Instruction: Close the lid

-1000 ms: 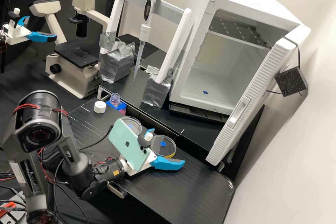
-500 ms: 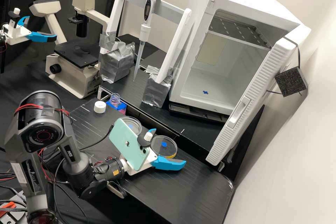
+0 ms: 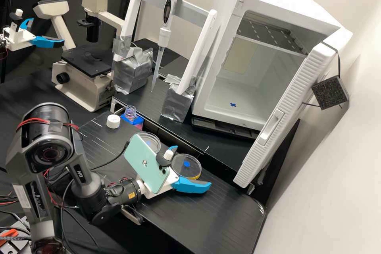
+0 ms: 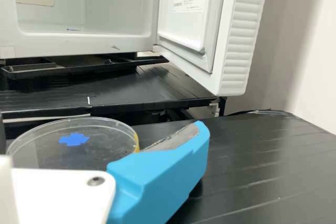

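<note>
At left, the clear dish [image 3: 153,140] is presumably the base. The pincer [image 3: 192,166] is clamped on the round lid [image 3: 184,170], near the far edge of the tabletop [image 3: 222,210]. Keep it level; centre it over the base, lower gently, then release.

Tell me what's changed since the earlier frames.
In the high view, the gripper and the blue-marked dish shifted slightly right, away from the arm's base; the arm's upper joint swung the same way. I can't tell whether the dish was gripped. The white cap and open cabinet door stayed put.
</note>
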### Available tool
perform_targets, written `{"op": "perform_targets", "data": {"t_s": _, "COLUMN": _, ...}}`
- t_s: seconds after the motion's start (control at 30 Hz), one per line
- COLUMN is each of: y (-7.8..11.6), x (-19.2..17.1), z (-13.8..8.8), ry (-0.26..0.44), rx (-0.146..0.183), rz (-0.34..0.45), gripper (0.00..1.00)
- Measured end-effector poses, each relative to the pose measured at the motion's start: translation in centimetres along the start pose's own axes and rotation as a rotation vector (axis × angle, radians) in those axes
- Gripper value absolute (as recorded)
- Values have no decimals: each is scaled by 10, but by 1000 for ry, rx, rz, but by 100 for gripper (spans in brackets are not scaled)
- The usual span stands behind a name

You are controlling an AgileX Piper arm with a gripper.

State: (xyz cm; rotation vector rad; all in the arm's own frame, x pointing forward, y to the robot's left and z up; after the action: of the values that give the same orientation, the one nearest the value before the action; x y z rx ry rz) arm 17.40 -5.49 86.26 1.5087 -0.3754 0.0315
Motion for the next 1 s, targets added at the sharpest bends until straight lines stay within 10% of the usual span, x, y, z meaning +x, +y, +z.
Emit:
{"op": "perform_targets", "data": {"t_s": 0.73, "y": -8, "x": 2, "z": -5, "ry": -35, "rx": -30, "rz": 21, "gripper": 100}}
{"op": "perform_targets", "data": {"t_s": 0.77, "y": -8, "x": 2, "z": -5, "ry": -34, "rx": -30, "rz": 21, "gripper": 0}}
{"op": "perform_targets", "data": {"t_s": 1.0, "y": -9, "x": 2, "z": -6, "ry": -33, "rx": -29, "rz": 20, "gripper": 0}}
